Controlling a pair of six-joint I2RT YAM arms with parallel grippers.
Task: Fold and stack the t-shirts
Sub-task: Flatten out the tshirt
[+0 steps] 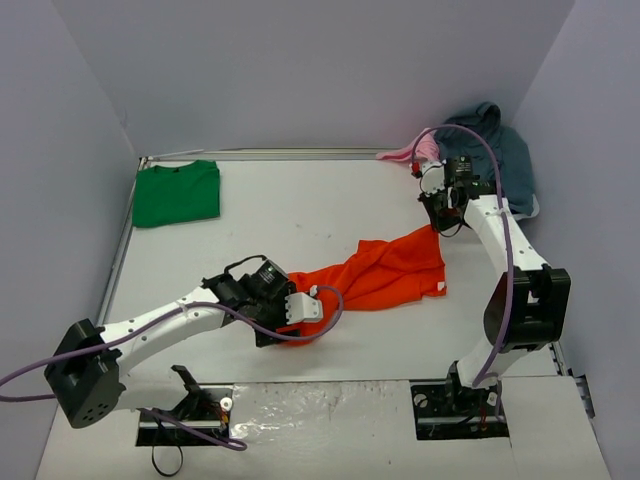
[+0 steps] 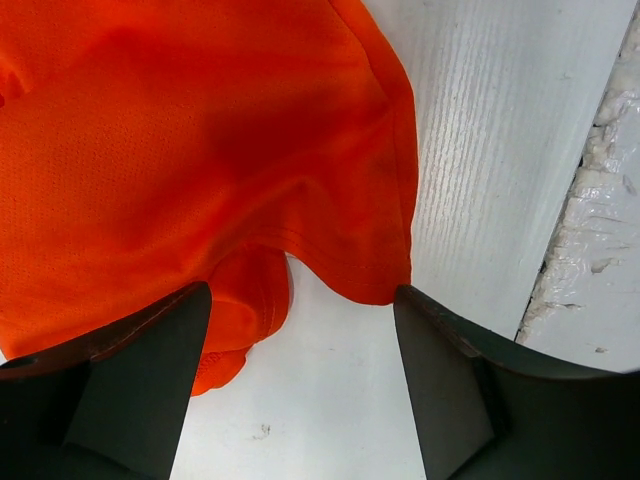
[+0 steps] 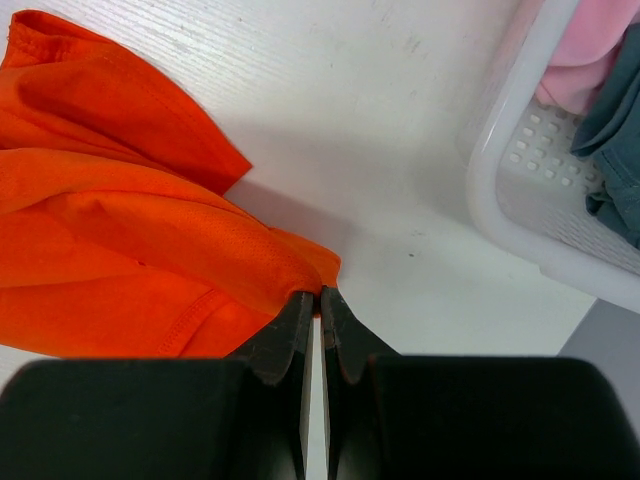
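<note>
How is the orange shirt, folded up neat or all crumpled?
Crumpled. The orange t-shirt lies bunched and wrinkled on the white table, edges uneven, no tidy fold.

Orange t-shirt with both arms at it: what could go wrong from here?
1. The right tool seems shut on only the very corner of the bright orange cloth t-shirt; a pull may slip it free.
2. The left tool is open over a crumpled, doubled hem, so closing may catch just one layer.
3. The white plastic basket sits close beside the right tool; a swing could knock it.
</note>
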